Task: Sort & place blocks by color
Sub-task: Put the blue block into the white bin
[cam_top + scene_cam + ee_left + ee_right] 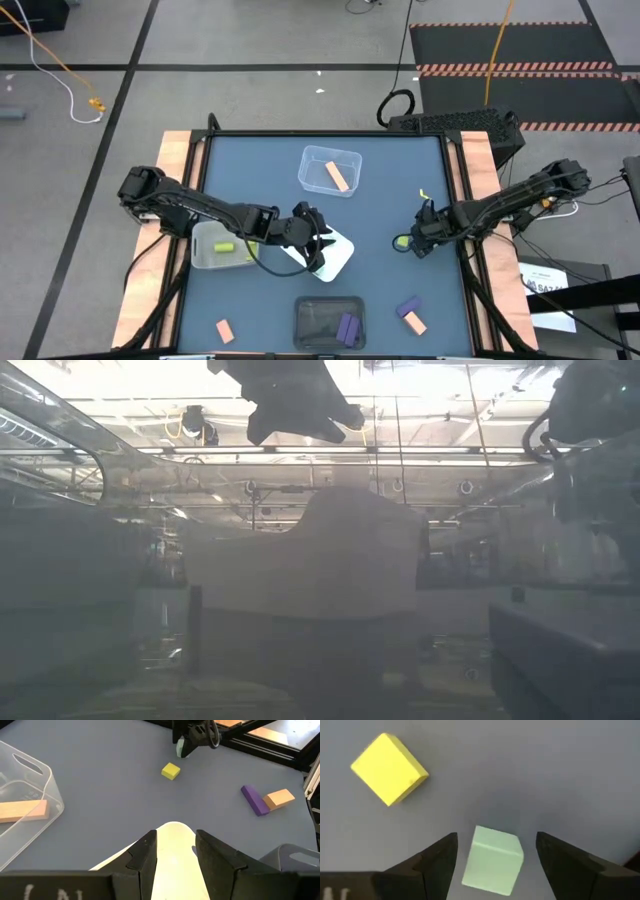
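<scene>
My right gripper (421, 240) (496, 836) is open near the table's right side. Its fingers stand on either side of a mint cube (492, 860) (181, 750) that rests on the table, with a gap on each side. A yellow cube (387, 767) (400, 242) (171, 771) lies just beside it. My left gripper (312, 238) (175, 837) is open and holds nothing, hovering over the white bin (335, 258) (172, 865) at mid-table. A purple bar (255, 800) and an orange block (279, 798) lie touching each other near the near right corner (410, 315).
A clear bin (330, 170) at the far middle holds an orange bar (22, 811). A bin (220, 245) on the left holds a yellow-green block. A dark bin (328, 322) at the near edge holds a purple block. A lone orange block (224, 330) lies near left.
</scene>
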